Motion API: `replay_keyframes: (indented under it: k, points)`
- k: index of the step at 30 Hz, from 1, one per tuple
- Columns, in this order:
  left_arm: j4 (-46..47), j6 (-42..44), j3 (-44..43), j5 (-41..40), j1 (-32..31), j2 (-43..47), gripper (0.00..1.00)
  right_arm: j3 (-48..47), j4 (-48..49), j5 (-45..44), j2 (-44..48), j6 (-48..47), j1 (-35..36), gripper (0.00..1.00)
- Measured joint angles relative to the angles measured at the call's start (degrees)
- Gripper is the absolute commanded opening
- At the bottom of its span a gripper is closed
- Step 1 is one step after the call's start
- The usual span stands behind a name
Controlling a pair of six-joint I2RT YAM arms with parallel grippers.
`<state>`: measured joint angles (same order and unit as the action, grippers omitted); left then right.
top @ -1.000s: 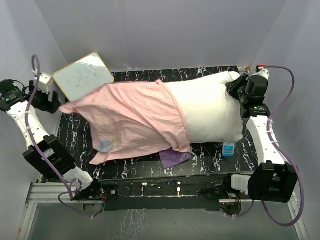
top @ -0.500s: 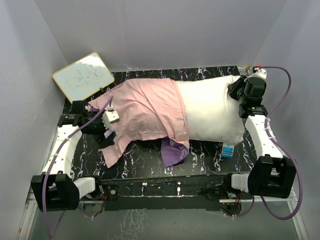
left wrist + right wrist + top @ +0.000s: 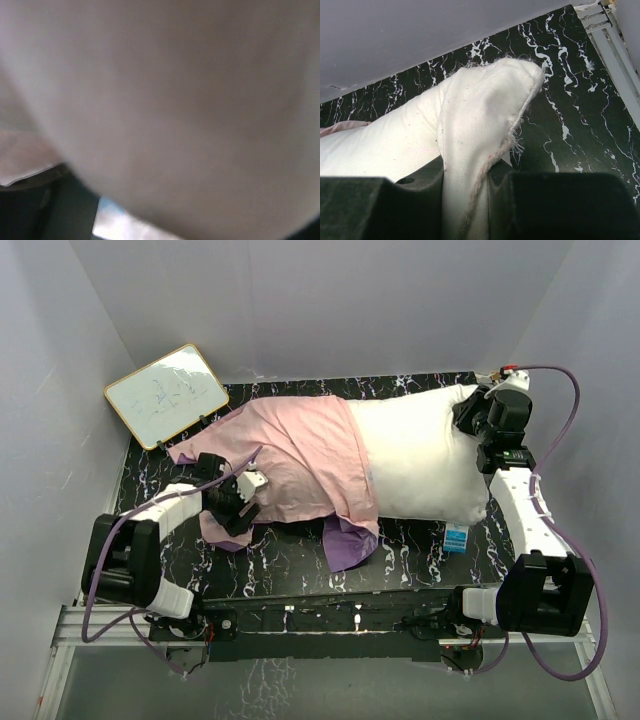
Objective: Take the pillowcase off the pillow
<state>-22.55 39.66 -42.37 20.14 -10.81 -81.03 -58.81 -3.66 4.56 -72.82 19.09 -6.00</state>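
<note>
**A:** Right pincer (image 3: 465,185), state?

**B:** Pressed together on a frayed corner of the pillow (image 3: 420,460), seam nipped between both pads. Left pincer (image 3: 238,505): at the loose edge of the pillowcase (image 3: 300,455); spread; whether starting to close, cannot tell.

**A:** Position of the task's things?

**B:** Pillow stretching away from the right pincer across the table (image 3: 420,560). Half nearest that pincer bare, half toward the left pincer sheathed. Pillowcase pale side out, a purple flap spilling out between the two pincers.

**A:** Handling?

**B:** Probably light and limp, sliding readily over the plump stuffing; nothing fragile. Best taken at the slack edge beside the left pincer, a pinch of cloth alone, drawn directly away from the right pincer's anchor. Risk: catching pillow together with cloth.

**A:** Differences between views?

**B:** Overhead: whole layout, both arms, whiteboard (image 3: 167,393) beyond the left pincer. Right wrist: the bite on the corner itself, indistinct from overhead. Left wrist: mostly blurred pale cloth against the lens, dark fingers partly showing at the bottom corners.
</note>
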Motion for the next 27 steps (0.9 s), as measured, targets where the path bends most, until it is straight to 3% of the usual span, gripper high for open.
replay_keyframes:
  k: [2, 3, 4, 9, 19, 27]
  points:
    - [1.9, -0.8, -0.2, -1.8, 0.0, -2.9, 0.22, -0.7, -0.4, 0.0, 0.0, -0.6, 0.1, 0.08]
    - [2.4, -1.3, -0.7, -2.6, 0.1, -2.9, 0.08, -1.0, -0.7, -0.1, 0.0, -0.8, 0.1, 0.08]
    - [3.0, -1.6, -0.7, -3.4, 0.3, -2.8, 0.00, -1.4, -0.9, -0.2, 0.0, -1.0, 0.2, 0.08]
    - [1.5, 0.5, -0.7, -5.0, 4.8, -0.3, 0.00, -2.8, -1.3, -1.2, 0.0, -0.7, 0.5, 0.08]
    - [-7.3, 17.4, -1.2, -1.0, 31.1, 14.3, 0.00, -2.9, -2.7, -5.0, 0.4, 0.9, 1.6, 0.08]
    - [-13.6, 29.3, -9.3, 2.7, 52.3, 4.3, 0.00, -2.9, -5.1, -9.0, 2.9, 2.2, 1.3, 0.08]
